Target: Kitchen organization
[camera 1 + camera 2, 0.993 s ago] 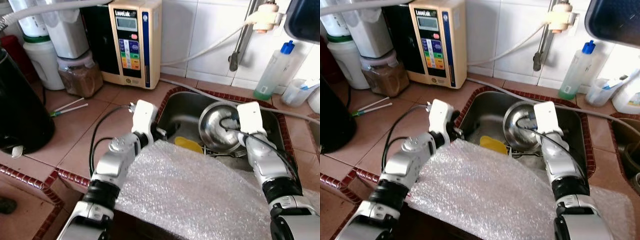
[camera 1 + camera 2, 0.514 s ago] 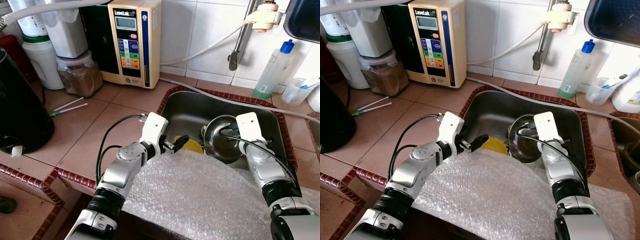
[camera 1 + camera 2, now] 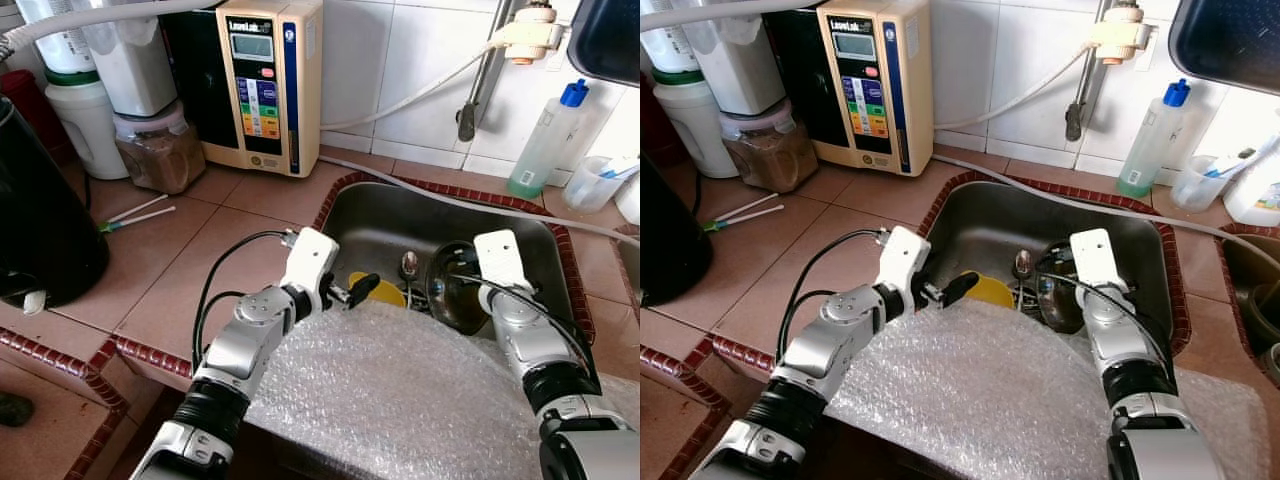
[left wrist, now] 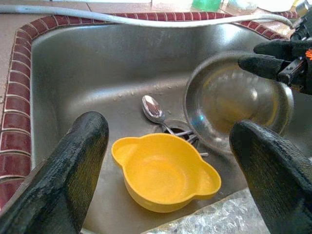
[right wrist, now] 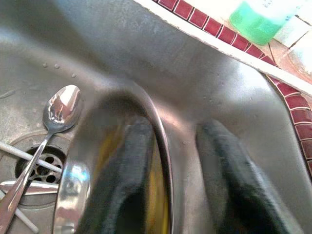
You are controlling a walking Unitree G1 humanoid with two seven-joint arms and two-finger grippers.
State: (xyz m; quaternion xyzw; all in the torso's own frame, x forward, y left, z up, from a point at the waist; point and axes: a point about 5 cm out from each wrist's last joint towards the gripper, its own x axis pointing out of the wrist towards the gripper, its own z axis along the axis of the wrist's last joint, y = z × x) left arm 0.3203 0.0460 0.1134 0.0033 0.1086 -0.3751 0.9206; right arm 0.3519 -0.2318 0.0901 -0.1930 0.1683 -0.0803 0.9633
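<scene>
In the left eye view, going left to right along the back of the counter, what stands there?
White plastic jug with green lid → clear jar of brown powder → cream water ioniser with coloured buttons → metal tap pipe → clear bottle of green liquid with blue cap.

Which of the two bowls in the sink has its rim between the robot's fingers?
The steel bowl, tipped on edge, its rim between the right gripper's open fingers. The yellow bowl sits upright and untouched before the open left gripper.

Sink floor (image 4: 87, 92) lies open beyond bowl (image 4: 165, 175) and spoon (image 4: 153, 109).
</scene>
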